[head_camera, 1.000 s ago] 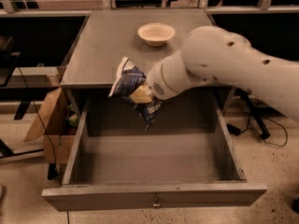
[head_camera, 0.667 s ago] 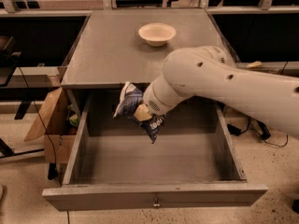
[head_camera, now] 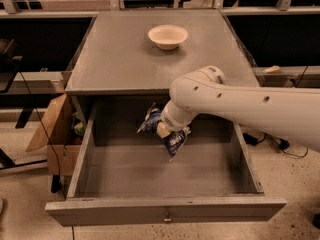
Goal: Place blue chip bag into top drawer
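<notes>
Navy crinkled foil, the blue chip bag [head_camera: 174,140] hangs inside the open top drawer [head_camera: 165,210], near its back wall and above its floor. The gripper [head_camera: 163,129], also inside the drawer, pinches the bag at its middle, jaws closed on it; the bag's long axis slants down toward the drawer floor.

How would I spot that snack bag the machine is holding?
Find the grey table with its top drawer pulled open. Above the drawer's back half, the gripper clamps the blue chip bag: crinkled navy foil with white print, unlike the smooth cream bowl on the tabletop.
</notes>
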Controlling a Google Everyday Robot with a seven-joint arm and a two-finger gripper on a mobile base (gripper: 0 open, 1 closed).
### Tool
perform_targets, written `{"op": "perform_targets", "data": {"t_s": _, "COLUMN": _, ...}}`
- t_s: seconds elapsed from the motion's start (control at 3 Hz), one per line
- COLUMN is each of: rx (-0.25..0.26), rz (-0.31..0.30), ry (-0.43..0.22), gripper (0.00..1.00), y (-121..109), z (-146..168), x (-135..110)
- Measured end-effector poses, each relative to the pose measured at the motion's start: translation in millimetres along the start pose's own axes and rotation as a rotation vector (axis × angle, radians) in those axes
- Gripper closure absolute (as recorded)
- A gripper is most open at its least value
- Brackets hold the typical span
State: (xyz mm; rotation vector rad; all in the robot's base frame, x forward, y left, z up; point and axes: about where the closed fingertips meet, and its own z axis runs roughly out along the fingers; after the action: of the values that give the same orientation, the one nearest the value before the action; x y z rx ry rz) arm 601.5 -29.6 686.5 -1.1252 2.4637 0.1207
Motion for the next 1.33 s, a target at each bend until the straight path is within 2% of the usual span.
{"op": "perform_targets", "data": {"t_s": 0.33, "rx": 0.04, "rz": 0.068, "ry": 0.018, "gripper": 1.0, "y": -32.3, "z": 13.6, "x": -8.3}}
{"op": "perform_targets", "data": {"t_s": 0.67, "rx": 0.05, "rz": 0.123, "ry": 0.028, "gripper": 0.85, "y": -49.4, "z": 20.8, "x": -17.2}}
{"op": "perform_targets", "data": {"t_s": 1.33, "rx": 0.045, "rz": 0.135, "ry": 0.035, "gripper": 0.39, "y": -47.6, "z": 21.4, "x": -14.0}}
